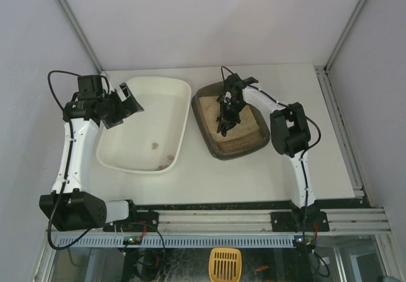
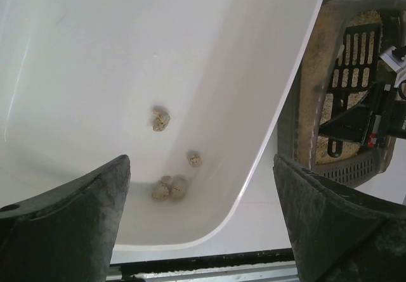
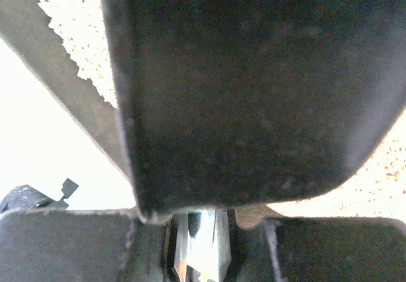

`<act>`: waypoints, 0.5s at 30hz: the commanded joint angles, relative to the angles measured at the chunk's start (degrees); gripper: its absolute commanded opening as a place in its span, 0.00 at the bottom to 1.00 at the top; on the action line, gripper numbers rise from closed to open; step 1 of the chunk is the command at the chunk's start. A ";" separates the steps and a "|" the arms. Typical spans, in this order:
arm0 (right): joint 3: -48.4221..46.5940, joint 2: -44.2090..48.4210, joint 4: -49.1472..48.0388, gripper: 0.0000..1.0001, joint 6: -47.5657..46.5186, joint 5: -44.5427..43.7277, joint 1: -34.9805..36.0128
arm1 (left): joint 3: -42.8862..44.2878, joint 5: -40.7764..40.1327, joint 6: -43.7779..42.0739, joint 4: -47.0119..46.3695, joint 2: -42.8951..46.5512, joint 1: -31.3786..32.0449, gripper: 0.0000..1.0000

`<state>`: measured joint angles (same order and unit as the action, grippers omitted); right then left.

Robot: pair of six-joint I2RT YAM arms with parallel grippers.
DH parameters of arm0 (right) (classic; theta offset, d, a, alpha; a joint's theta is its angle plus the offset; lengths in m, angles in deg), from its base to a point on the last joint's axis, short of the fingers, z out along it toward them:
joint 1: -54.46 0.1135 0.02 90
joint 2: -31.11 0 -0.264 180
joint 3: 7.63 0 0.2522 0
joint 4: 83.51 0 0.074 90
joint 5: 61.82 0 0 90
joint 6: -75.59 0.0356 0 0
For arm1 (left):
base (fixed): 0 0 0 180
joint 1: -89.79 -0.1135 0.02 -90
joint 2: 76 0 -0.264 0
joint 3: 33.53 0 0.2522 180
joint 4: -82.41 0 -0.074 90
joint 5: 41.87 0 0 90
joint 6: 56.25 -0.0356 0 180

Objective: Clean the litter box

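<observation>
The litter box (image 1: 204, 100) is a dark grey-brown tray with beige litter (image 1: 246, 137), right of centre on the table. My right gripper (image 1: 229, 101) is over it, shut on a black slotted scoop (image 1: 226, 122) whose head rests in the litter. In the right wrist view the scoop (image 3: 254, 85) fills the frame between my fingers (image 3: 63, 244), with litter (image 3: 57, 3) and the box rim (image 3: 51, 66) beside it. My left gripper (image 1: 127, 104) is open and empty over the white tray. The left wrist view shows the litter box (image 2: 298, 117) and scoop (image 2: 355, 60) at right.
The larger glossy white tray (image 1: 184, 114) sits left of the litter box and holds a few clumps (image 2: 160, 119), (image 2: 170, 188). A yellow scoop (image 1: 225, 264) lies below the table's front rail. White walls close in the table on three sides.
</observation>
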<state>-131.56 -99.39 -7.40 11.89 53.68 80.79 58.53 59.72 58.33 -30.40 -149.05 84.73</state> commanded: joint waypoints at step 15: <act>26.04 14.29 -25.41 0.00 2.39 11.76 -4.80 | 0.50 -1.63 -2.58 2.10 2.05 -0.42 0.97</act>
<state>-106.45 -88.70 -32.77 12.85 64.41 76.09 58.53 59.15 57.92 -29.09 -149.05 84.73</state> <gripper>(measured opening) 0.139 0.971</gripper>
